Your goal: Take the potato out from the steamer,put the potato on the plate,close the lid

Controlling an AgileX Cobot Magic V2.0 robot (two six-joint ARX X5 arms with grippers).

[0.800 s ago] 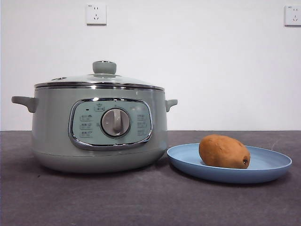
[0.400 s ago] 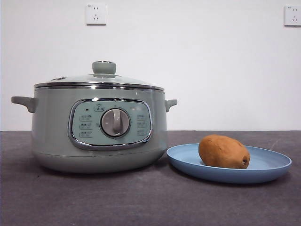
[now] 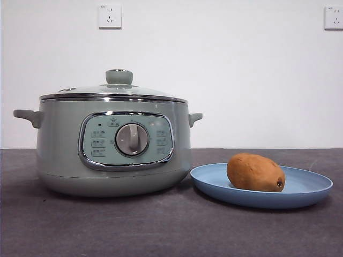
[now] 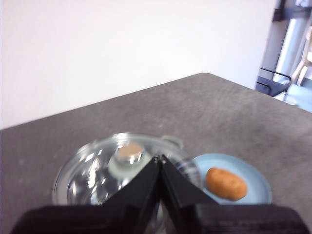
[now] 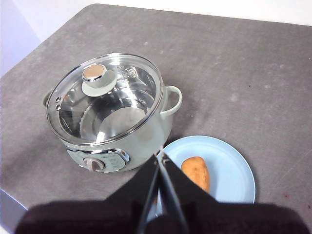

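I see the left gripper (image 4: 160, 158) and right gripper (image 5: 159, 155) pressed together, empty, high above the steamer (image 3: 112, 144). Below them: lid (image 3: 113, 90) seated, potato (image 3: 255, 172) on plate (image 3: 311, 187).

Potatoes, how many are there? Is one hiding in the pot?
1. The potato lies on the blue plate, beside the steamer. Through the glass lid, the right wrist view shows no potato inside the steamer.

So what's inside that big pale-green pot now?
Through the domed glass lid of the pale-green steamer pot, only its bare shiny metal bowl shows. The brown potato lies on the light-blue plate beside it.
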